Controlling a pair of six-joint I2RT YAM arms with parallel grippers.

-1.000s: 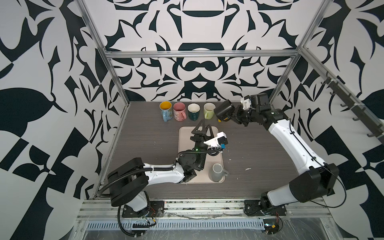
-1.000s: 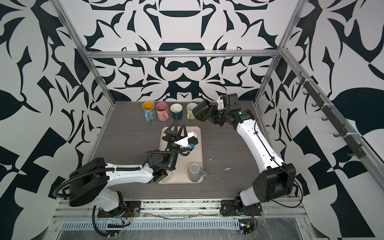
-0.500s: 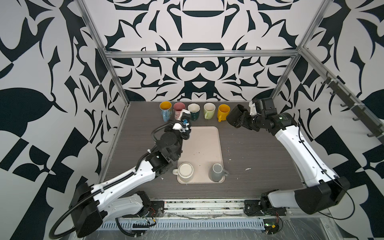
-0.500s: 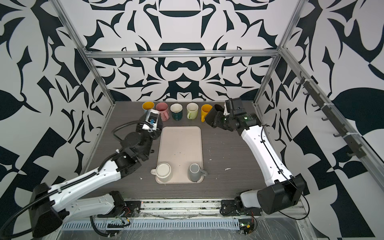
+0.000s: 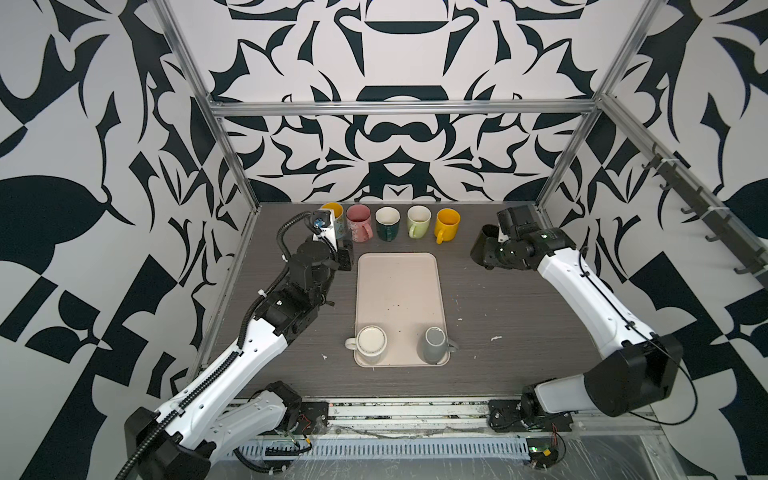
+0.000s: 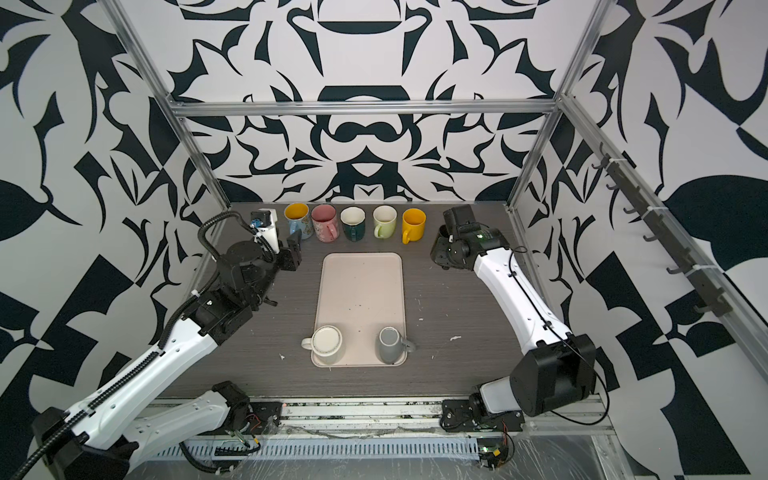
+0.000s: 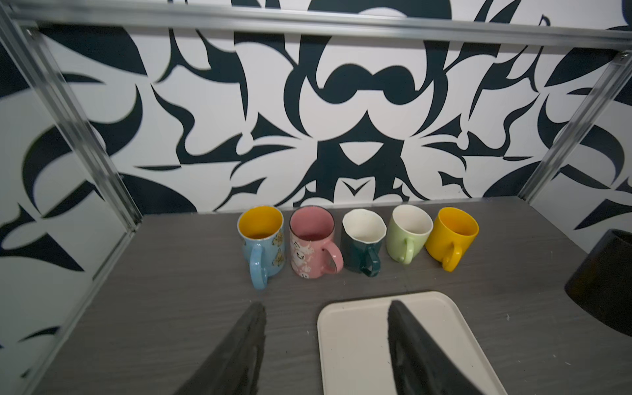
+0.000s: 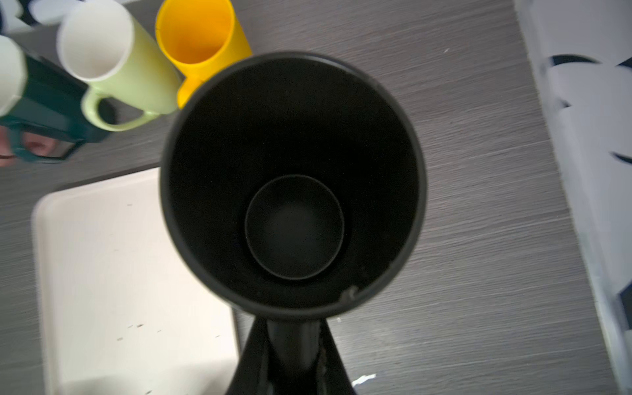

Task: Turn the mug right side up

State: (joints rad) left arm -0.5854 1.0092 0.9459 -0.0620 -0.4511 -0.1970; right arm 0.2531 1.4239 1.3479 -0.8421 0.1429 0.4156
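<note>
The right gripper (image 8: 294,328), jaws pinching the handle of a tapered matte-black mug (image 8: 294,178), held it tilted near the far corner of the beige plastic tray (image 5: 399,291), apparently to stand it beside the upright yellow ceramic mug (image 5: 446,226), while the left gripper (image 7: 325,304) hung clear, jaws spread, empty.

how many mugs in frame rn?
8. Five in the back row: blue mug, pink mug, dark green mug, light green mug, yellow mug. Two at the tray's near end: cream mug, grey mug. One black mug in the right gripper. None appears hidden.
</note>
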